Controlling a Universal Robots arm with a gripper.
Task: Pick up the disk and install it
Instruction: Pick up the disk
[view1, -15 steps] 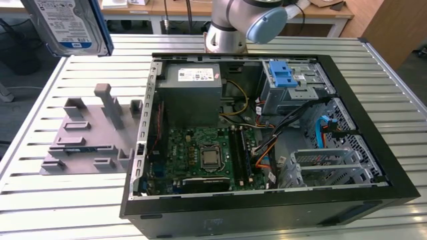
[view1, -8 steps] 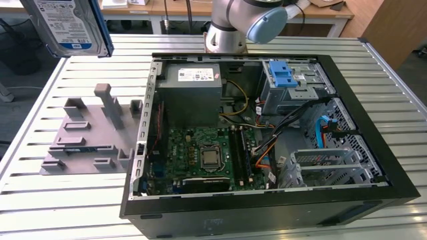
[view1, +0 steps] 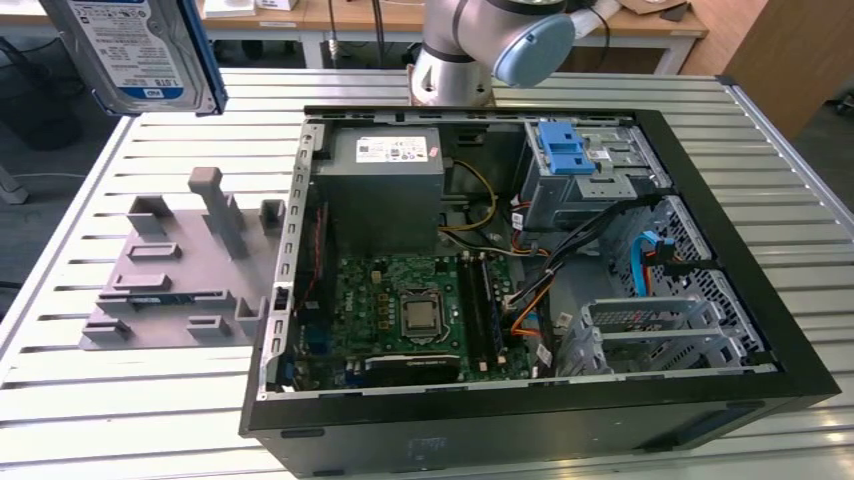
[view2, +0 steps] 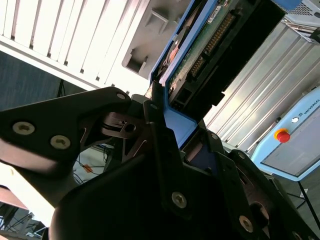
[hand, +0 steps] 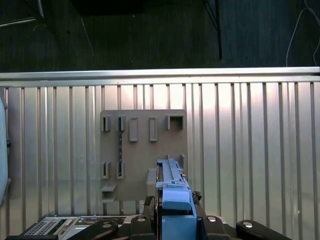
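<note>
The disk (view1: 140, 55), a silver drive with a white-and-blue label in a blue bracket, hangs in the air at the exterior view's upper left, high above the slatted table. In the second wrist view my gripper (view2: 175, 131) is shut on it. Black fingers (view2: 156, 130) clamp the blue bracket, and the disk's green circuit-board side (view2: 207, 47) sticks out past them. In the first wrist view the disk's blue bracket edge (hand: 172, 187) stands between the gripper (hand: 175, 220) fingers, above a grey fixture plate (hand: 142, 150).
The grey fixture plate (view1: 174, 270) with upright slots lies on the slatted table (view1: 120, 400), to the exterior view's left of the open computer case (view1: 747, 300). Inside the case are a grey power supply (view1: 387, 185), a motherboard (view1: 414, 310) and a drive cage with a blue latch (view1: 567, 150). The arm's base (view1: 461, 60) stands behind.
</note>
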